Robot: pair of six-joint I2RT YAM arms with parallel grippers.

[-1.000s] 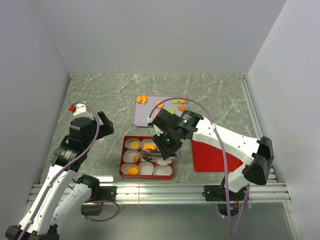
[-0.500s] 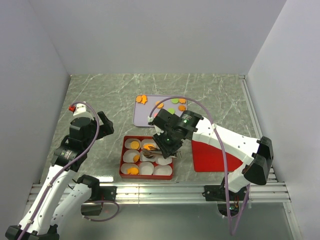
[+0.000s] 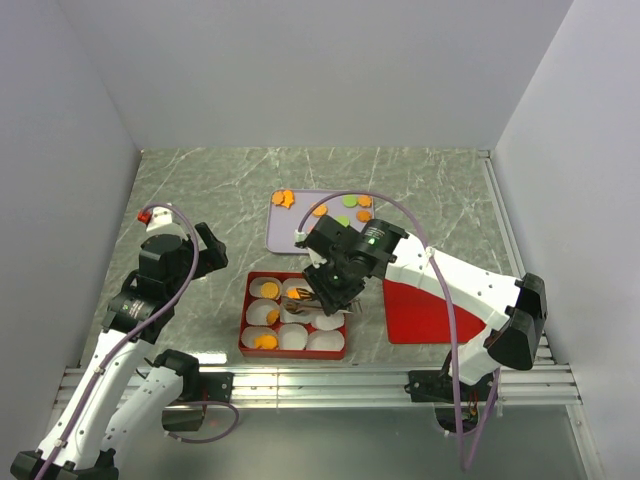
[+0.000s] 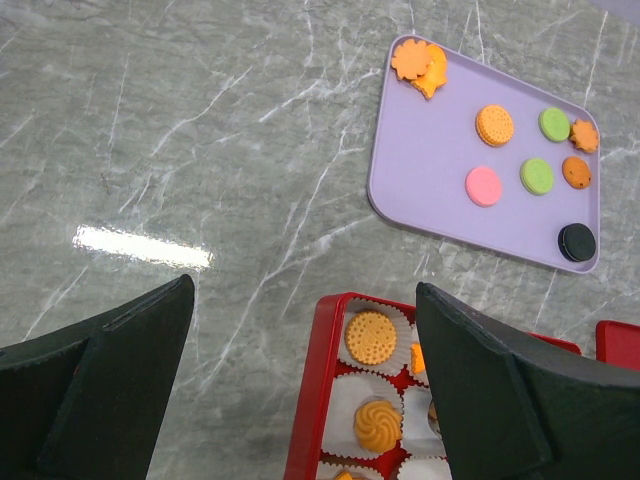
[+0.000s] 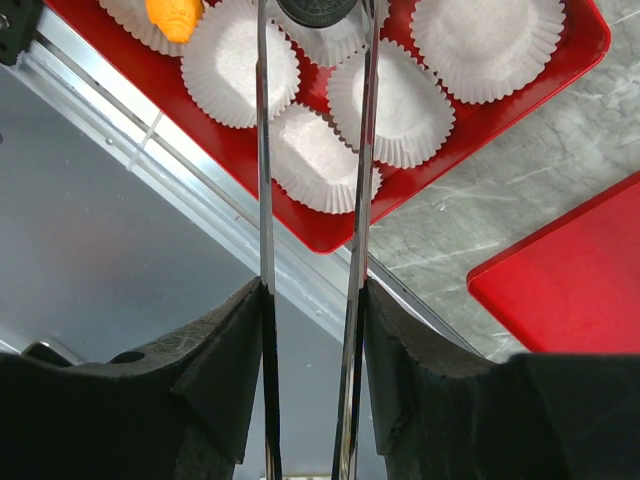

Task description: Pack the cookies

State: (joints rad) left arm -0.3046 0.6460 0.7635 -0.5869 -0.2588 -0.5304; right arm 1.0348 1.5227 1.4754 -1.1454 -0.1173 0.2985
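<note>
Two robot arms work at a grey marble-look table (image 4: 200, 130). The L gripper (image 4: 305, 290) hangs w/ its fingers wide apart and nothing btwn them. The R gripper (image 5: 312, 290) is clamped on thin metal tongs (image 5: 262, 150), held over a red rectangular box (image 5: 560, 70) lined w/ white pleated paper cups (image 5: 240, 65). A black round cookie (image 5: 318, 10) sits btwn the tong tips, over a cup; can't tell if it's pinched. Orange cookies (image 4: 371, 337) lie in several cups. More small flat cookies (image 4: 483, 186) in orange, green, pink & black lie on a lilac plastic tray (image 4: 430, 190) beyond the box. A flat red lid (image 3: 420, 310) lies beside the box, on its R.
</note>
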